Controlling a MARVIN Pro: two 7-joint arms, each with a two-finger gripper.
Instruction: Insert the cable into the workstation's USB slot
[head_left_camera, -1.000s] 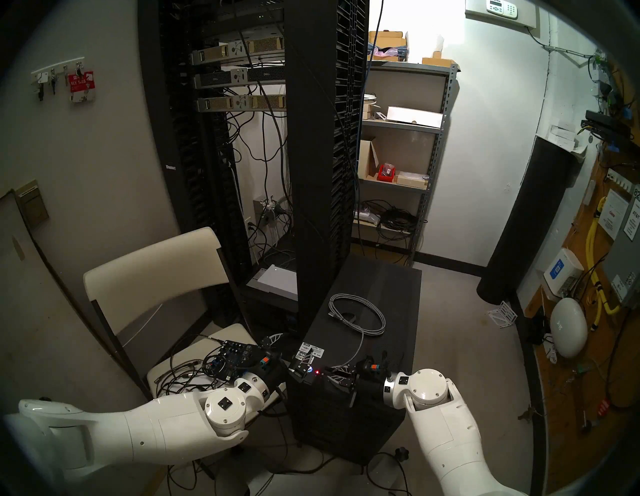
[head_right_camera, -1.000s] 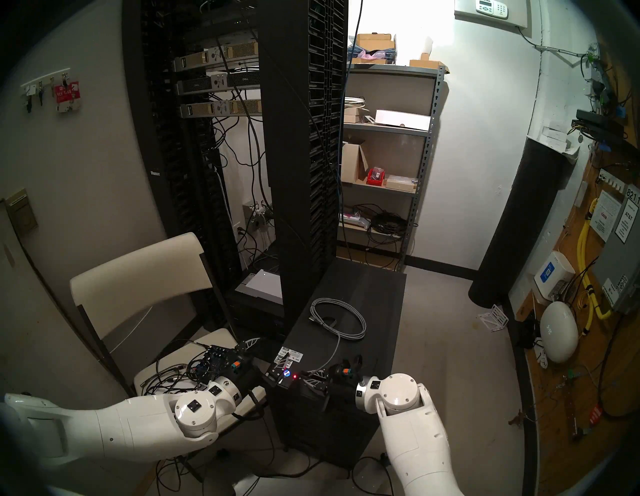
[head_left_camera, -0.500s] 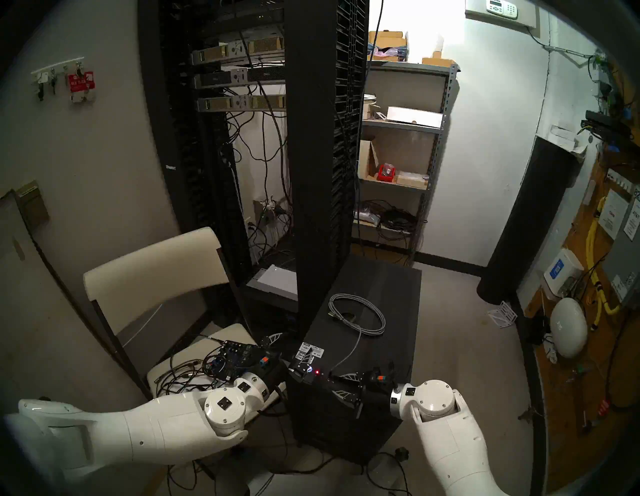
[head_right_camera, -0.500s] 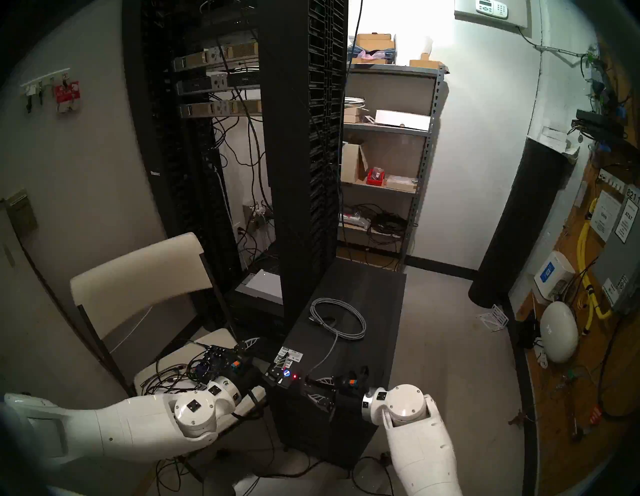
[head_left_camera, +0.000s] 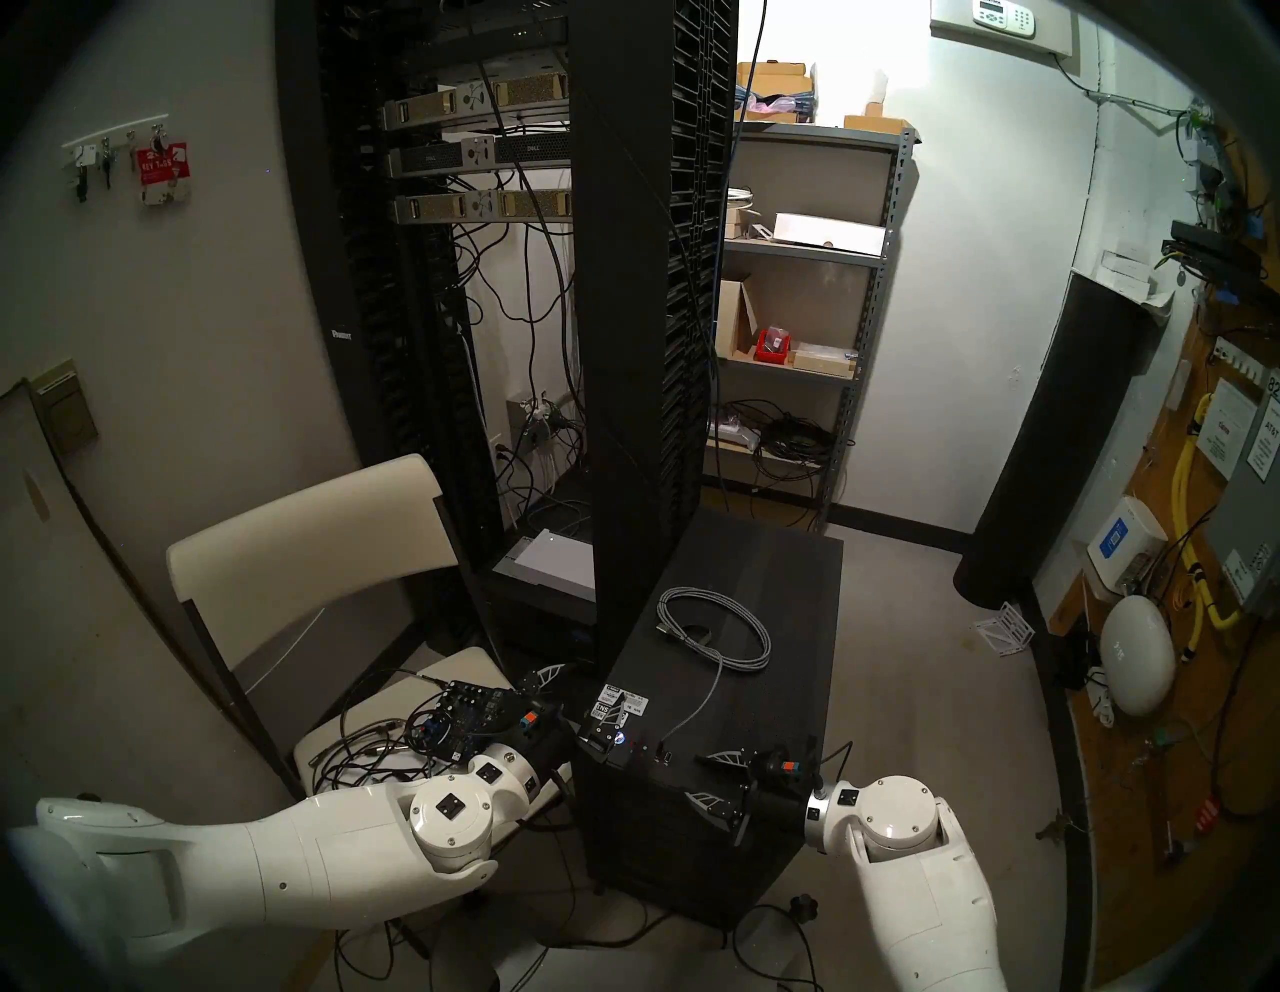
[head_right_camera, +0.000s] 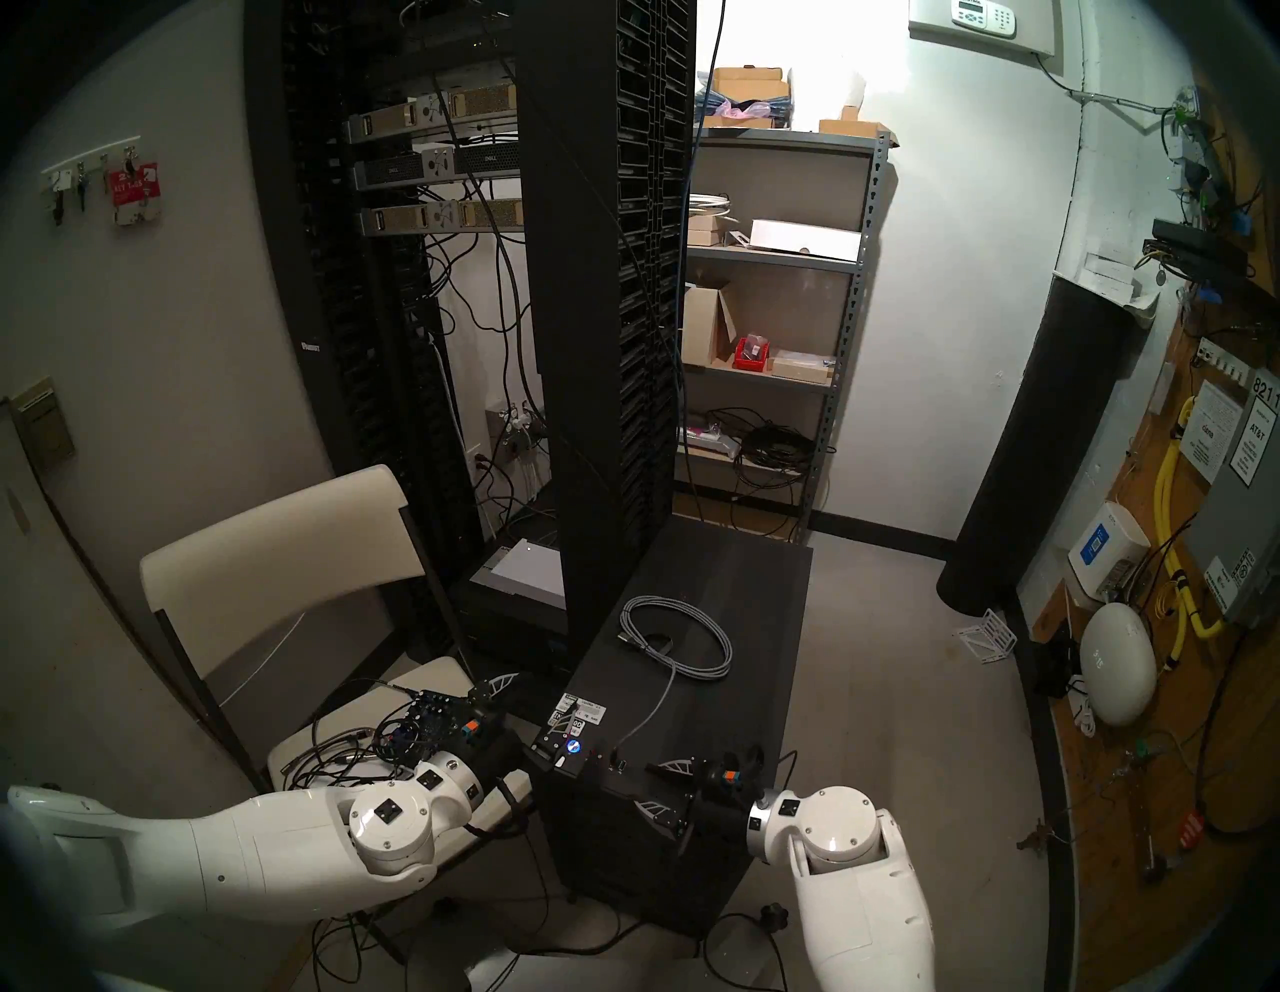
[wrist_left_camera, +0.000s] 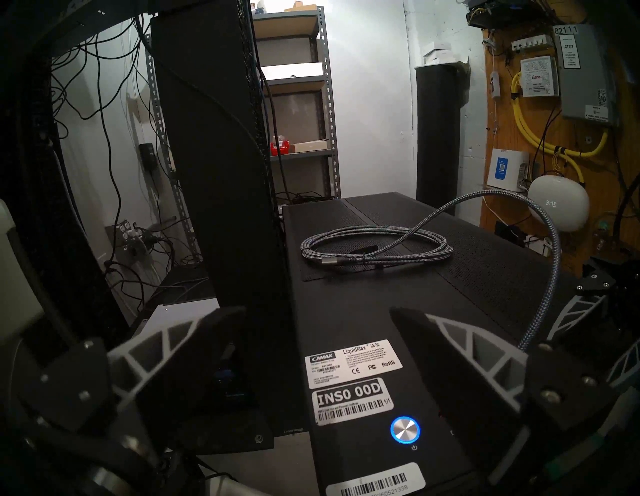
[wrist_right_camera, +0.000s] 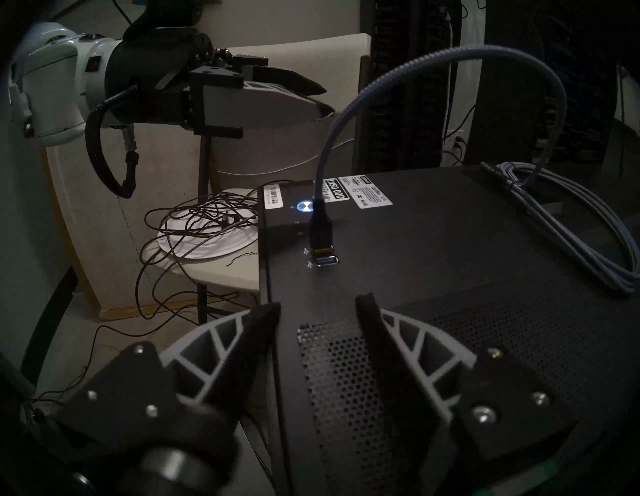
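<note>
Light-grey braided cable (wrist_right_camera: 398, 79) plugged upright into a top USB slot of the large matte-black box-shaped workstation (head_left_camera: 755, 700).
Rest of cable coiled farther back on the workstation's top. Right gripper (wrist_right_camera: 318, 308) just short of the plug, jaws apart, holding nothing. Left gripper (wrist_left_camera: 298, 322) spread wide and empty at the front left corner, near the round blue-lit button (wrist_left_camera: 405, 429).

Tall black server rack (head_left_camera: 644, 277), cream folding chair (head_left_camera: 312, 547) with tangled black wires (head_left_camera: 360, 748), grey metal shelving (head_left_camera: 803, 312)
</note>
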